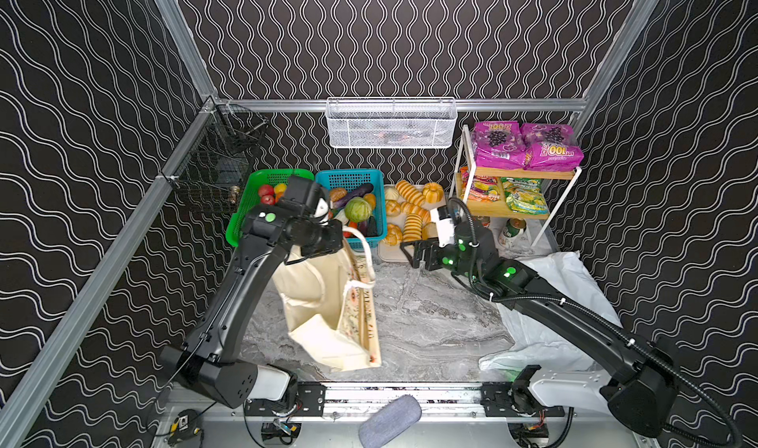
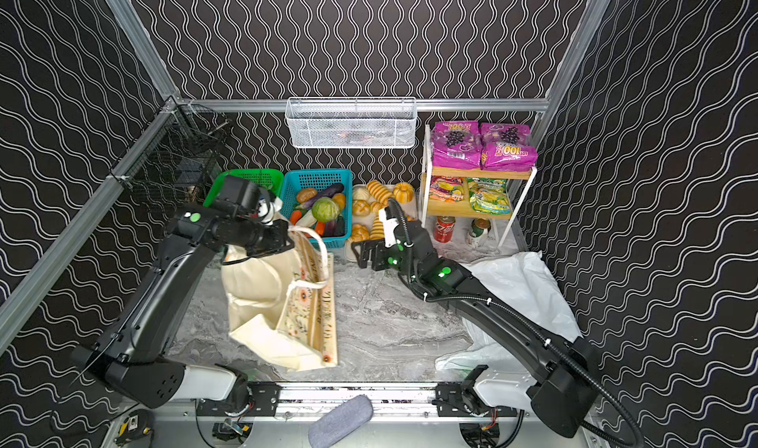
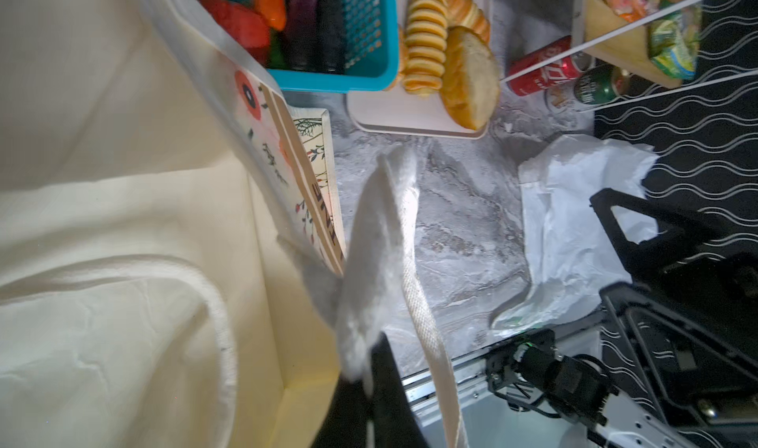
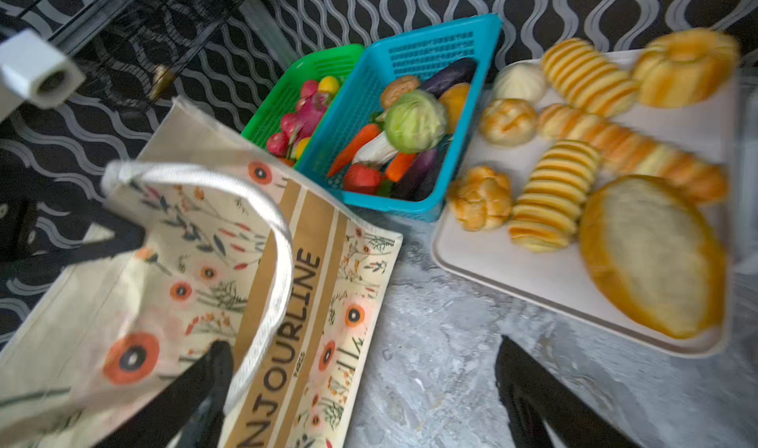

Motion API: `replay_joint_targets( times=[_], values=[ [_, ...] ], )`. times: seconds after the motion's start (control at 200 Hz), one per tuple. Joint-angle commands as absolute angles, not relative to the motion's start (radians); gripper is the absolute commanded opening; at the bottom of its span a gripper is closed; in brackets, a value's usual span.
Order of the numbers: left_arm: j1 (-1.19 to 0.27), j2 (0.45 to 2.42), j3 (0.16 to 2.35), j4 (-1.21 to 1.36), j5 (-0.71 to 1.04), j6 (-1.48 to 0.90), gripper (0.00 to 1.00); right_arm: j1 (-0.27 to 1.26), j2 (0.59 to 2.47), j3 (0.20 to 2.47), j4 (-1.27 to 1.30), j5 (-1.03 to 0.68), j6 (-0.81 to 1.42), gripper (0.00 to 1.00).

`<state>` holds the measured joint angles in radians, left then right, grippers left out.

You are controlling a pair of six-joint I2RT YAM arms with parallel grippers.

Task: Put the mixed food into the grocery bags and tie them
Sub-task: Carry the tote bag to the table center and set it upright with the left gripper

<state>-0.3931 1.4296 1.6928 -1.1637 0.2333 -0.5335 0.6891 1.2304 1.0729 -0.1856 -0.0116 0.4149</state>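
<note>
The cream canvas tote [image 1: 316,298] [image 2: 262,298] hangs lifted at the left, its flower print and lettering facing my right wrist camera [image 4: 123,282]. My left gripper [image 1: 342,237] [image 3: 371,384] is shut on bunched fabric at the tote's top, and a webbing handle [image 3: 422,323] hangs beside it. My right gripper [image 1: 410,253] [image 4: 361,347] stands open and empty just right of the tote. The white plastic bag [image 1: 553,302] [image 3: 574,220] lies crumpled under the right arm. Cabbage [image 1: 358,209] [image 4: 414,122] and radish [image 4: 377,148] lie in the blue basket [image 1: 369,177]. Purple packets [image 1: 525,144] top the rack, with a red can [image 2: 444,228] below.
A green basket [image 1: 262,177] of toy fruit stands left of the blue one. A white tray [image 4: 512,269] of golden breads sits behind my right gripper. The rack [image 1: 517,173] holds more snack packets, with a green can [image 2: 478,230] beneath. Wire baskets hang at the back [image 1: 389,122] and left [image 1: 213,167].
</note>
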Motion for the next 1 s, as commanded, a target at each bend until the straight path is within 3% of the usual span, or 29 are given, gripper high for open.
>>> replay_joint_targets(
  times=[0.0,0.405,0.525,0.581,0.641,0.686,0.856,0.996],
  values=[
    [-0.472,1.488,1.744,-1.044,0.231,-0.624,0.00,0.630,1.192,1.053,-0.226,-0.025,0.456,1.00],
    [-0.721,1.648,1.810,-0.949,0.192,-0.639,0.00,0.510,1.094,0.965,-0.306,0.043,0.498,1.00],
    [-0.738,1.661,1.872,-0.976,0.152,-0.599,0.35,0.476,1.071,0.948,-0.294,0.030,0.498,1.00],
    [-0.738,1.634,1.885,-0.987,0.104,-0.573,0.60,0.462,1.071,0.956,-0.307,0.030,0.489,1.00],
    [-0.738,1.588,1.883,-0.987,0.047,-0.538,0.77,0.450,1.075,0.968,-0.326,0.044,0.477,1.00],
    [-0.738,1.553,1.878,-0.973,0.027,-0.498,0.98,0.442,1.077,0.978,-0.338,0.059,0.461,1.00],
    [-0.736,1.350,1.778,-0.846,-0.071,-0.411,0.99,0.411,1.069,0.992,-0.376,0.191,0.410,1.00],
    [-0.729,1.278,1.767,-0.909,-0.275,-0.334,0.99,0.360,1.054,0.992,-0.391,0.275,0.385,1.00]
  ],
)
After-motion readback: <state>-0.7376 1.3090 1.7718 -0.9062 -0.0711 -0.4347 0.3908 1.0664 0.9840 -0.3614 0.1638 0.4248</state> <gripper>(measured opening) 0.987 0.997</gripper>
